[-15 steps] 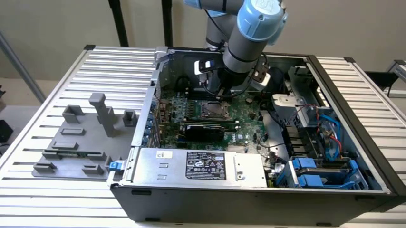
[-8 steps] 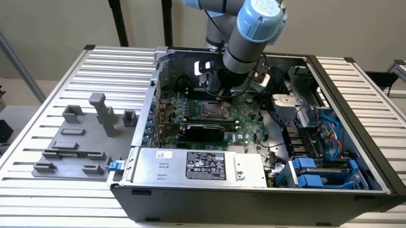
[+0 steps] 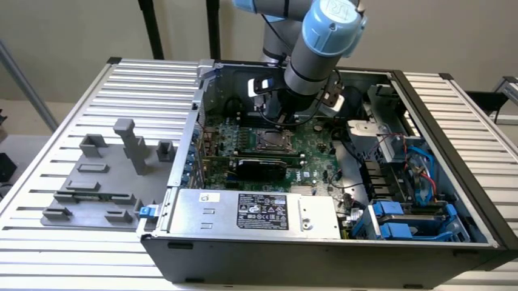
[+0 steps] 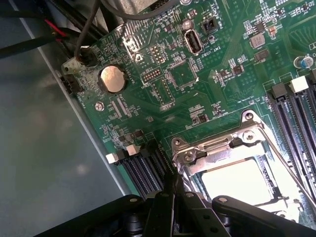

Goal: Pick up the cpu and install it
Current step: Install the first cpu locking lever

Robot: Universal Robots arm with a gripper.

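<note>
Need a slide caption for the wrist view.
Shut gripper beside the motherboard socket, where the cpu sits.

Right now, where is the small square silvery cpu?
The cpu sits inside the metal socket frame on the green motherboard, just right of the gripper's fingertips in the wrist view.

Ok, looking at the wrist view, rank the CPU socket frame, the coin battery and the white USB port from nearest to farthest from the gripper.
1. CPU socket frame: right at the gripper, whose shut fingers sit beside its corner.
2. Coin battery: farther across the green motherboard, toward the case wall.
3. White USB port: about as far as the battery; too close to call.
</note>
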